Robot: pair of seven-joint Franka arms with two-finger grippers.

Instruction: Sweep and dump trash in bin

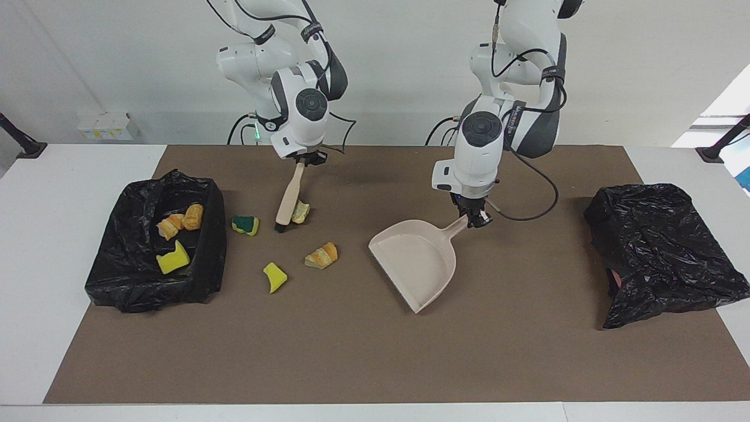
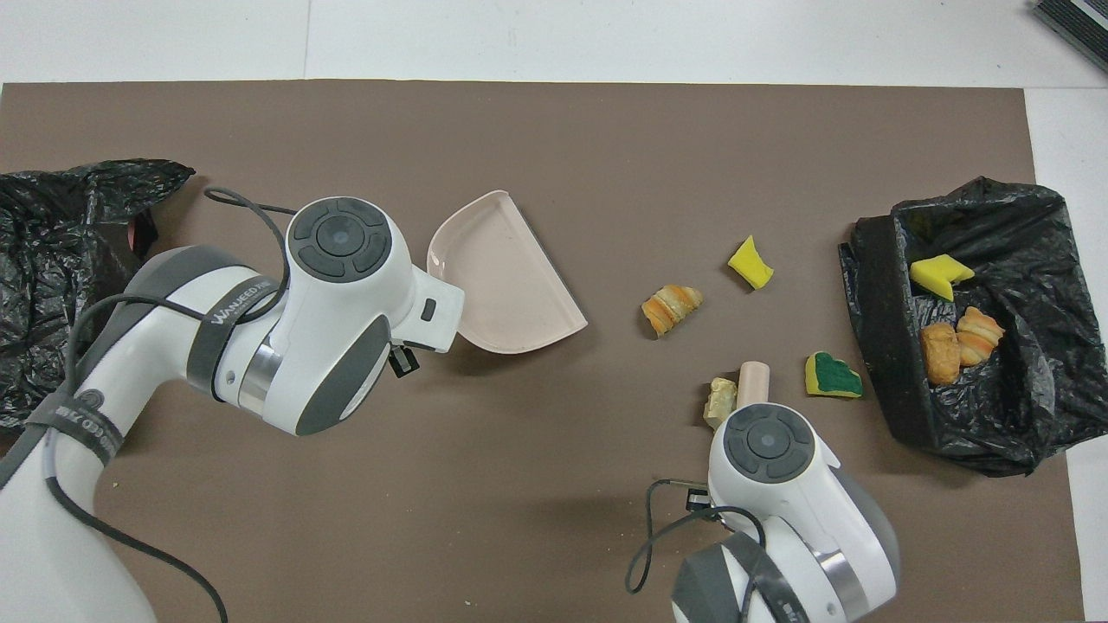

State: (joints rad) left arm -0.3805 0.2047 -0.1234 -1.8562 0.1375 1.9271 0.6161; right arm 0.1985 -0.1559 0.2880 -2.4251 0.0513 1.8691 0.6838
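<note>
The trash lies loose on the brown mat, scattered near the open bin (image 1: 211, 234) at the right arm's end of the tabletop (image 1: 76, 205). A green-topped yellow sponge piece (image 1: 245, 224) sits just beside its wall. A yellow wedge (image 1: 274, 277) and a striped tan-orange bread chunk (image 1: 321, 256), its long axis slanting across the mat, lie near it. A pale chunk (image 1: 301, 212) touches the brush (image 1: 289, 201), gripped at a slant by the right hand (image 1: 309, 159). More scraps (image 1: 173, 258) lie inside the bin. The left hand (image 1: 476, 218) clamps the dustpan (image 1: 417, 264) handle, well apart from it.
</note>
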